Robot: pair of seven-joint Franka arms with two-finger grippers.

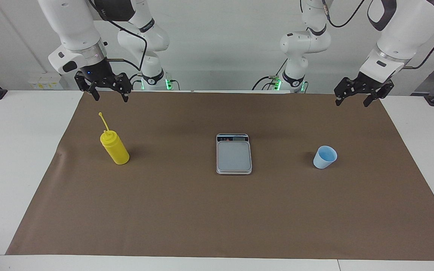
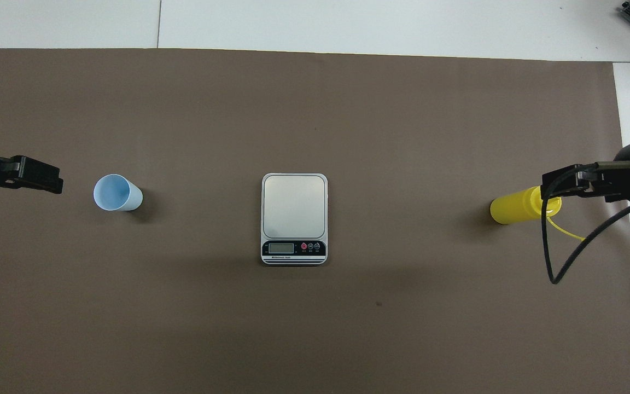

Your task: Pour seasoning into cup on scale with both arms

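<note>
seasoning (image 1: 115,149) upright, nozzle up | cup (image 1: 324,157) off scale (image 1: 234,153) | both arms' jaws wide, empty

Both arms wait raised over the table's left and right sides. The left gripper (image 1: 353,100) hangs with fingers spread near the middle of the left side. The right gripper (image 1: 110,96) hangs likewise, fingers apart.

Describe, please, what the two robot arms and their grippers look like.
Both arms are glossy white jointed tubes with grey-black joint covers and loose black cables along them. The left gripper and the right gripper are black, angular, two-fingered, each below a silvery wrist ring. Green lights glow at both bases.
</note>
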